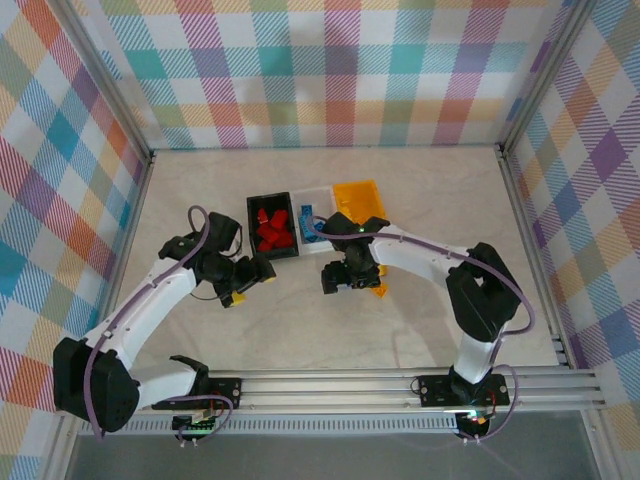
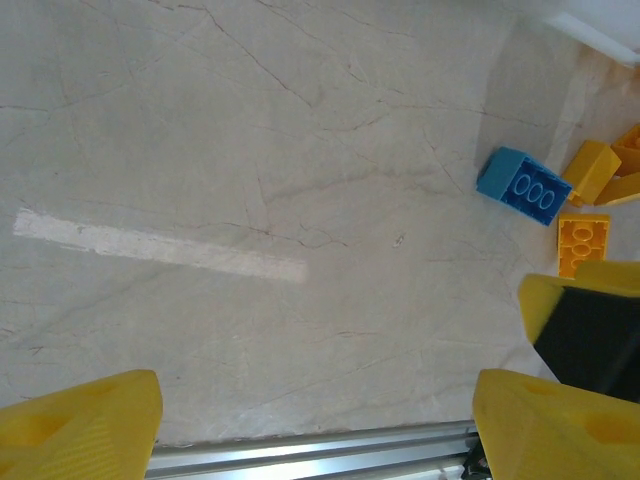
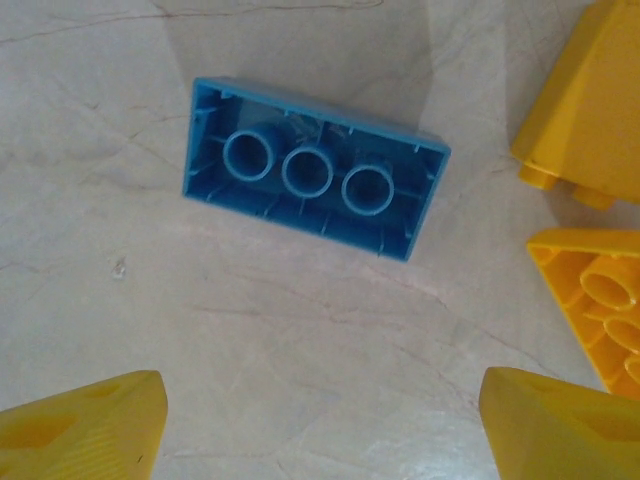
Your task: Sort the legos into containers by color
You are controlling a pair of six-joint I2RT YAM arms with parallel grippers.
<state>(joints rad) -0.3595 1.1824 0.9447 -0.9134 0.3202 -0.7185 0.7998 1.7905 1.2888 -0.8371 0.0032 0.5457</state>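
Blue plastic studded brick (image 3: 315,170) lies hollow side up on the pale marbled surface (image 3: 300,330) before the wide-open right pincer (image 3: 320,400), yellow bricks (image 3: 580,100) just beside it. Left pincer (image 2: 315,410), also spread wide, grips nothing. Red bricks (image 1: 272,232) sit in the black rectangular bin (image 1: 254,215).

Red legos (image 1: 272,230), apparently, in black bin (image 1: 252,216)

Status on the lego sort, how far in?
Done: red legos sit in the black bin, some blue legos in the white bin. In hand: nothing; the right claw hangs open over an upturned blue brick. Left: that brick and loose yellow bricks; left claw open too.
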